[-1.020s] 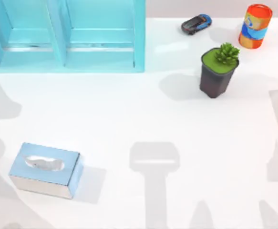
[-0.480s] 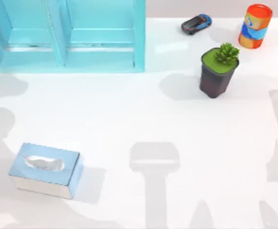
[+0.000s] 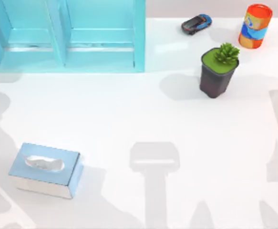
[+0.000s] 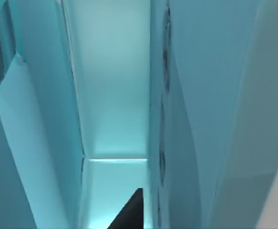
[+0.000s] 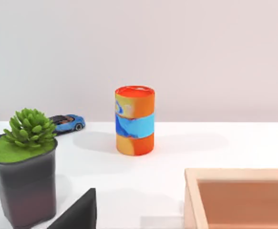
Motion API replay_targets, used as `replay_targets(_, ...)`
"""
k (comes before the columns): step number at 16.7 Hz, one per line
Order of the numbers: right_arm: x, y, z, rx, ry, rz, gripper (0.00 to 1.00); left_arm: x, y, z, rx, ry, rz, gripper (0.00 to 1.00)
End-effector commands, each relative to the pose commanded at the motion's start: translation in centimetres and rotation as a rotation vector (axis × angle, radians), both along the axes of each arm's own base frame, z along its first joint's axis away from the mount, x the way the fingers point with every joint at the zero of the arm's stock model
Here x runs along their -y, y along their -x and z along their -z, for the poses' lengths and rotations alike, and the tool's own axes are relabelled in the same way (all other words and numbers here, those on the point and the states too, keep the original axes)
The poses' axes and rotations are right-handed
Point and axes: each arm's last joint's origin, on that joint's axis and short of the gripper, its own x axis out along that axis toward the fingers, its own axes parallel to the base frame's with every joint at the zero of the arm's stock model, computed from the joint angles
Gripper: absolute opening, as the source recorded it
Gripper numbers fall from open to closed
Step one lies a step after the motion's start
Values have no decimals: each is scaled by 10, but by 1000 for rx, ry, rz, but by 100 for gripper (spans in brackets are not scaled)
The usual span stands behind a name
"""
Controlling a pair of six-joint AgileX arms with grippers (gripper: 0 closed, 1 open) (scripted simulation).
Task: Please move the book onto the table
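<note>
Where the white table (image 3: 129, 114) fills most of the top view, a tall turquoise shelf unit (image 3: 100, 52) stands at its far left. The left arm's camera looks deep into one slot of that shelf. A flat teal slab (image 4: 29, 152) leans against one side wall in there. It may be the book, but I cannot tell for sure. A dark bit of the left claw (image 4: 129, 214) pokes into the slot, and I cannot tell if this claw is wide or narrow.

A light-blue tissue box (image 3: 46, 169) sits on the near left of the table. A wooden box (image 5: 234, 174) shows by the right arm. A dark pot with a green plant (image 3: 217, 76) stands on the far right. An orange and blue can (image 3: 255, 26) stands upright behind it. A little blue toy car (image 3: 196, 24) is parked at the far edge. A dark bit of the right claw (image 5: 77, 212) sits near the pot, and I cannot tell how wide it is.
</note>
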Motion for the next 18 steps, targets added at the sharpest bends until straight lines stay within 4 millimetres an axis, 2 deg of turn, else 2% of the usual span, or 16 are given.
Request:
replay_targets(2, 0, 0, 0, 0, 0, 0, 100, 0, 0, 0, 0, 0, 0, 100)
replay_targets(15, 0, 0, 0, 0, 0, 0, 100, 0, 0, 0, 0, 0, 0, 2)
replay_targets(18, 0, 0, 0, 0, 0, 0, 100, 0, 0, 0, 0, 0, 0, 0)
